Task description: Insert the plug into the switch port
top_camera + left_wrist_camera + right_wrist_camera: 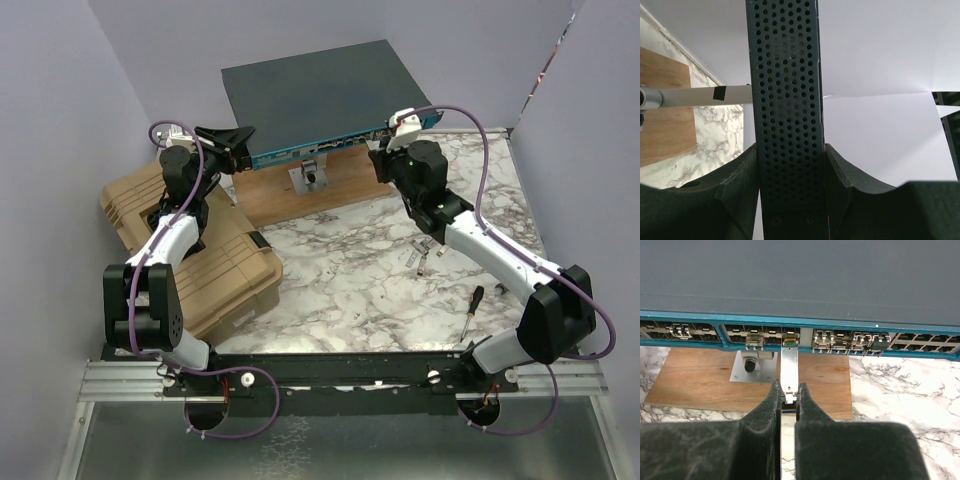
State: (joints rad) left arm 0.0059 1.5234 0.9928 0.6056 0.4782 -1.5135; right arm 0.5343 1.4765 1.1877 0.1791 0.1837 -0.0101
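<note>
The switch point(310, 85), a flat dark grey box with a teal front face point(805, 322) and a row of ports, rests raised on a wooden board. My left gripper point(240, 140) is shut on the switch's left end. In the left wrist view its fingers point(740, 175) press both sides of the perforated side wall point(787, 100). My right gripper point(788, 390) is shut on the silver plug point(789, 367). The plug points straight at the front face, its far tip at the mouth of a port point(790, 336). Neighbouring ports hold other metal plugs point(832, 340).
A tan ribbed case point(190, 250) lies under the left arm. The wooden board point(300, 195) carries a metal bracket with a black knob point(751, 365). A screwdriver point(472, 308) and small silver parts point(425, 258) lie on the marble top. White walls stand close on three sides.
</note>
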